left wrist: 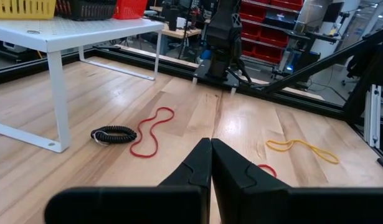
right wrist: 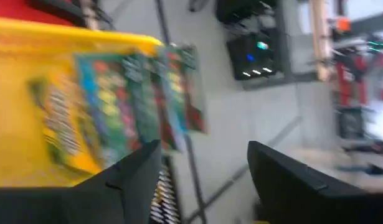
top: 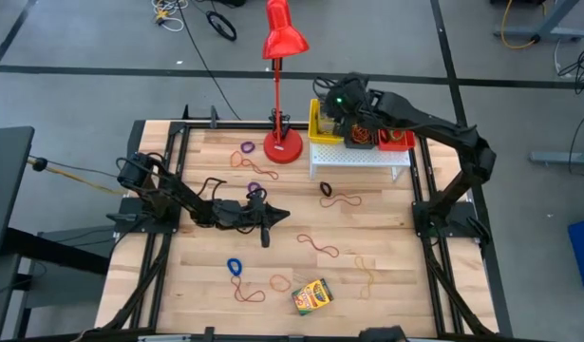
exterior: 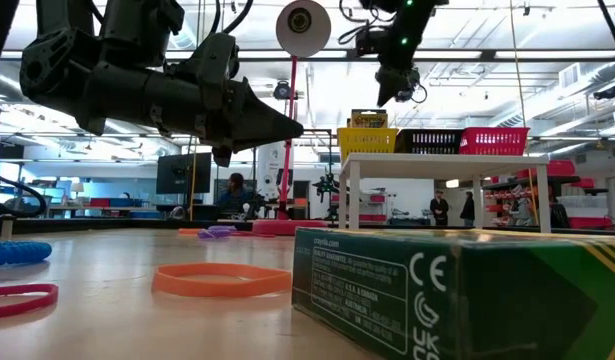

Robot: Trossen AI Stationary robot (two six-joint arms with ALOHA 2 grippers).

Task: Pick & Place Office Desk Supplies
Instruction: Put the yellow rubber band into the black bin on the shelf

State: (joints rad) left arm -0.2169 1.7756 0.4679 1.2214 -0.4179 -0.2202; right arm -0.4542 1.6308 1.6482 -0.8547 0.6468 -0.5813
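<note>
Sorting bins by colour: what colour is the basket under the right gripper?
Yellow basket; the high view shows it best.

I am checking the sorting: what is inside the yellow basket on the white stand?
A crayon box stands in the yellow basket, sticking up above its rim. The right claw hovers open above it. The basket's bottom is hidden.

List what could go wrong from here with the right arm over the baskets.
1. The right gripper stands open above the yellow basket, with a crayon box leaning on the basket's edge; the box may tip out rather than settle inside.
2. Pulling away, the arm might clip the red desk lamp standing beside the white stand.
3. The left gripper, shut, hovers mid-table over rubber bands; a low move might drag them.
</note>
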